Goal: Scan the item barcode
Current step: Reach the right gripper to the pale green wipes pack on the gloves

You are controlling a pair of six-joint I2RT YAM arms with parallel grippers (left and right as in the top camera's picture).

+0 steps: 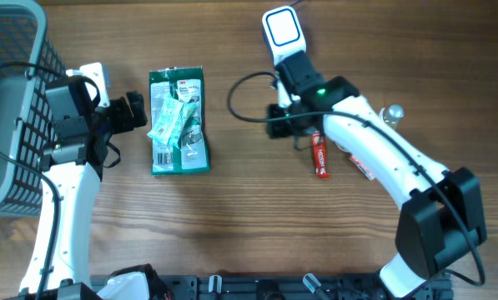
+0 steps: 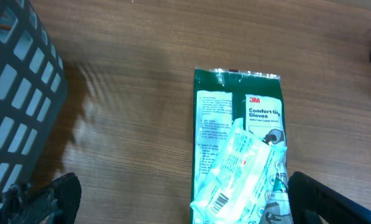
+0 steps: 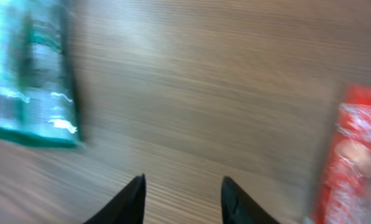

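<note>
Right gripper point(image 3: 182, 186): fingers apart, nothing between, low over brown wood-grain table point(image 1: 232, 217). Red packet point(image 1: 319, 156) lies flat just beside it. Left gripper point(image 1: 140, 111) spread wide, beside green glove pack point(image 1: 179, 121). White scanner point(image 1: 282, 27) beyond; grey basket point(image 1: 7, 125) by left arm.

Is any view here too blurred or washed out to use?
Right wrist: motion blur smears the green packet and the red packet, no print readable. Left wrist: sharp, the green packet's print reads clearly. Overhead: sharp, evenly lit; only the scanner face blows out white.
</note>
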